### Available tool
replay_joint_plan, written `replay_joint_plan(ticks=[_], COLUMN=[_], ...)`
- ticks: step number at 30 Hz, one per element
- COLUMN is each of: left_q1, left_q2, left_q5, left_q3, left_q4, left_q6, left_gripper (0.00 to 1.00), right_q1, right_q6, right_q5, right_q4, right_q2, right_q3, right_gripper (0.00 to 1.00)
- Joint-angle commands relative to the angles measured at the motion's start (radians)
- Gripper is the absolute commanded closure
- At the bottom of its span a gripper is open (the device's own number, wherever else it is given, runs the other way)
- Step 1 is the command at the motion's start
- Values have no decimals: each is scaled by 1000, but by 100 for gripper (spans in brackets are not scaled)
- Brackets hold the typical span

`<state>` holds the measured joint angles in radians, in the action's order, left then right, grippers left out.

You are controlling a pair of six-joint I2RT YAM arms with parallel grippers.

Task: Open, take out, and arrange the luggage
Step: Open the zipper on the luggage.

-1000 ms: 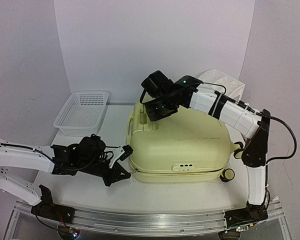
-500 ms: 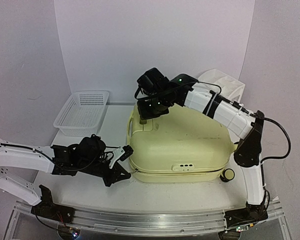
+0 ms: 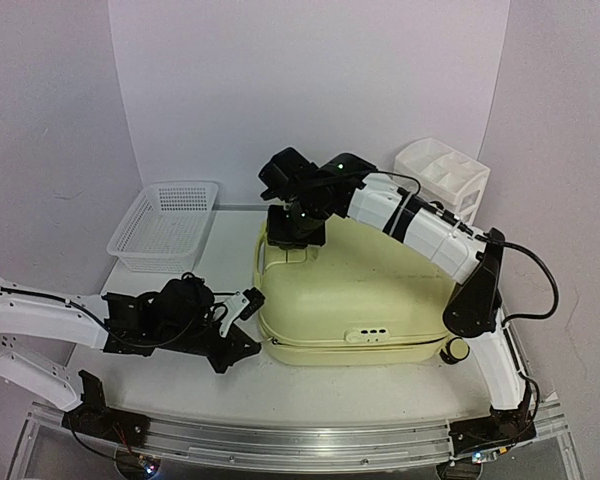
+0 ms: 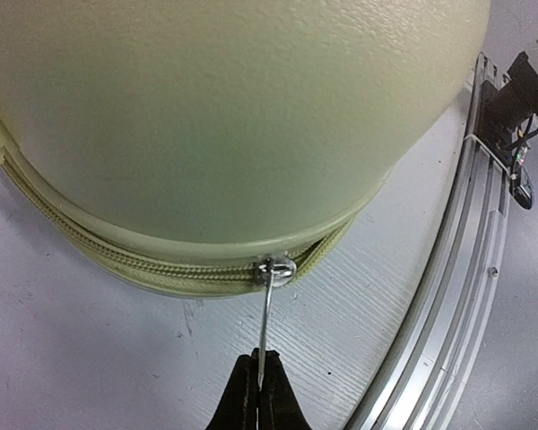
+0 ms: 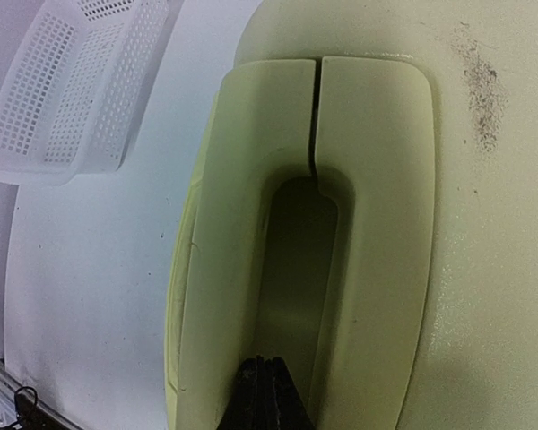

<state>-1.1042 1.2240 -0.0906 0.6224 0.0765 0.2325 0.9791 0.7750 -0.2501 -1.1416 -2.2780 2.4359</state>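
Note:
The pale yellow-green luggage (image 3: 370, 280) lies flat on the table with its lid down. My left gripper (image 4: 260, 381) is shut on the thin metal zipper pull (image 4: 265, 322). The pull hangs from the slider (image 4: 276, 269) at the suitcase's near-left corner. In the top view the left gripper (image 3: 252, 343) sits low beside that corner. My right gripper (image 5: 271, 372) is shut with nothing between its fingers, its tips in the dark recess of the moulded handle (image 5: 314, 179). Seen from above, the right gripper (image 3: 295, 235) is over the luggage's far-left end.
A white mesh basket (image 3: 165, 225) stands at the back left, also seen in the right wrist view (image 5: 72, 81). A white drawer organizer (image 3: 442, 175) stands at the back right. A cream wheel (image 3: 457, 349) sticks out near the right arm. The metal rail (image 4: 484, 224) runs along the near edge.
The right arm has swung left across the luggage top to the handle, and its jaws have closed. The left arm has kept its grip on the zipper pull without moving.

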Motion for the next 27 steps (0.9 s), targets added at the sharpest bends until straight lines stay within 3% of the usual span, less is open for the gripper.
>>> replay_joint_plan(ticks=[1, 7, 16, 22, 27], left_q1=[3, 54, 168, 301, 473], left_q2=[-11, -38, -134, -38, 58], left_q5=[194, 222, 270, 171, -39], left_q3=[38, -5, 3, 61, 98], left_q4=[-26, -7, 247, 192, 75], left_q6=[102, 165, 171, 117, 95], left_gripper=[100, 100, 100, 100, 100], right_q1=[9, 10, 11, 12, 17], right_q6=[50, 16, -50, -125, -184], right_q5=[-1, -23, -20, 70, 148], right_q4=[-284, -286, -307, -274, -242], right_q2=[-59, 28, 21, 23, 34], right_q3=[-21, -186, -221, -230, -255], right_gripper=[100, 100, 100, 100, 100])
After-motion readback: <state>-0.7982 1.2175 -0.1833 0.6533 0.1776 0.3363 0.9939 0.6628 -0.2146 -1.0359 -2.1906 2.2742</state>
